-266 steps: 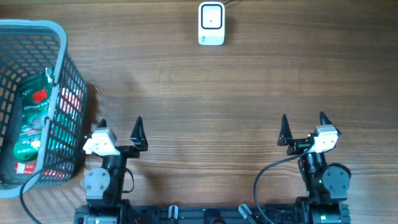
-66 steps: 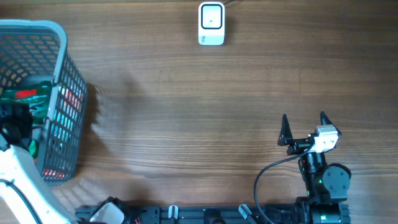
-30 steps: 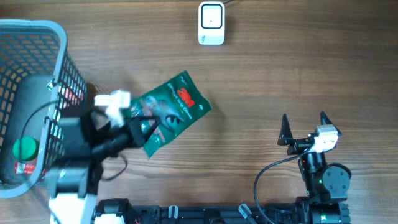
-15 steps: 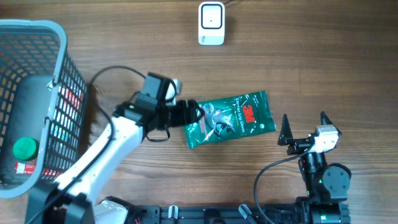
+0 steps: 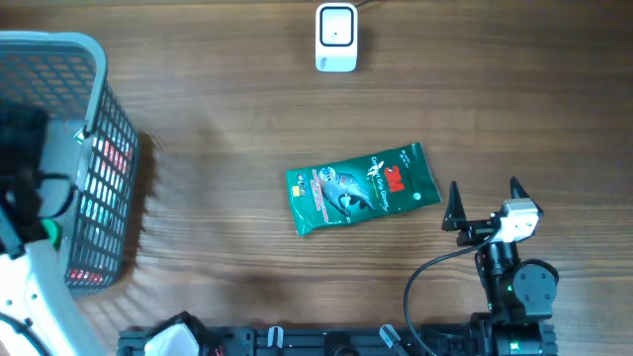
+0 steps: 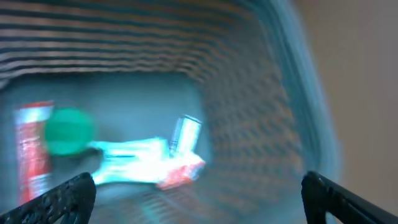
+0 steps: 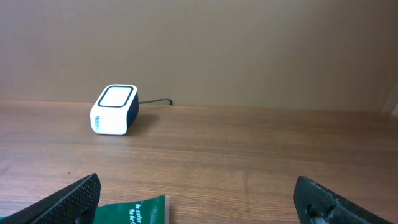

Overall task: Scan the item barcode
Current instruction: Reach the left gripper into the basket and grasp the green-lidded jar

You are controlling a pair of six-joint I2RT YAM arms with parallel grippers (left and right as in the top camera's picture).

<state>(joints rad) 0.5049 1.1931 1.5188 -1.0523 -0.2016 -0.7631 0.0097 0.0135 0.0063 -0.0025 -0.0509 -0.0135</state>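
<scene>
Your green packet (image 5: 361,188) is lying flat on the table (image 5: 247,129), printed side up, roughly in the middle. It's a bit skewed, so its right end sits closer to the far edge than its left end. It's well apart from the scanner (image 5: 336,38), the little white box at the far edge with a cable (image 7: 155,101) running off behind it. The packet's right end is just beside the right gripper (image 5: 484,194), and from overhead the two look apart rather than touching. That gripper sits at the near edge with its jaws spread wide and nothing in them. In its wrist view you get the scanner off to the left and a green corner of the packet poking in at the bottom edge. Your left gripper (image 6: 199,196) is over the basket (image 5: 99,119) at the left side of the table. Its wrist view is badly smeared, but both fingertips sit out in the bottom corners, so it's wide open and not holding anything. Down in the basket you can make out a round green cap (image 6: 68,130), something red (image 6: 31,152) next to it and a pale crumpled pack (image 6: 149,165), all too blurry to say more.
</scene>
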